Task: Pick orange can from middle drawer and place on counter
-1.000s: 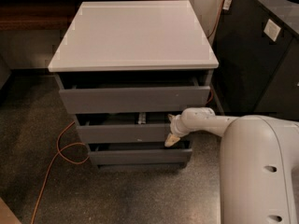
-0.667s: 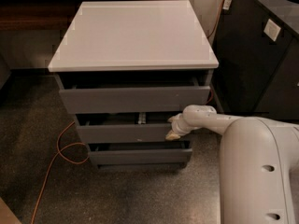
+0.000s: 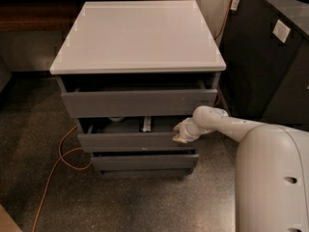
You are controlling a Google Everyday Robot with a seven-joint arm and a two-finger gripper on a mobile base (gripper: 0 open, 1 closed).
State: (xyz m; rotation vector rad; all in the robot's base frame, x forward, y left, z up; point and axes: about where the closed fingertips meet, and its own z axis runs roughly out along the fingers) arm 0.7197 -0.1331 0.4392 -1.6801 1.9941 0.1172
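The gripper [image 3: 182, 133] is pressed against the right end of the middle drawer's [image 3: 128, 141] front, two drawers below the counter [image 3: 140, 33]. It is on the top edge of the drawer's front, but from where I stand I cannot tell whether it is open or closed.

One of the biggest things here is the robot's pale rounded body [image 3: 273, 178], low and to the right of the counter. Its arm [image 3: 219, 122] reaches left from there towards the drawers.

The counter itself is a broad, pale square slab with a thin raised rim. To the right of it stand black cabinets [image 3: 260, 57] under a dark speckled top. A speckled floor [image 3: 29, 124] spreads out below and to the left of it.

Directly under the counter, the top drawer [image 3: 140, 102] is pulled out a little, with a dark gap above its front. Under that, the middle drawer stands partly open and juts slightly further forward. The bottom drawer [image 3: 145, 161] sits lowest and is barely out.

An orange cable [image 3: 53, 173] loops across the floor below the counter's left side.

In the shadowed gap of the middle drawer I see a pale rounded shape [image 3: 116, 121] and a small light strip [image 3: 147, 124]. I cannot make out the orange can; most of the drawer's inside is hidden beneath the top drawer.
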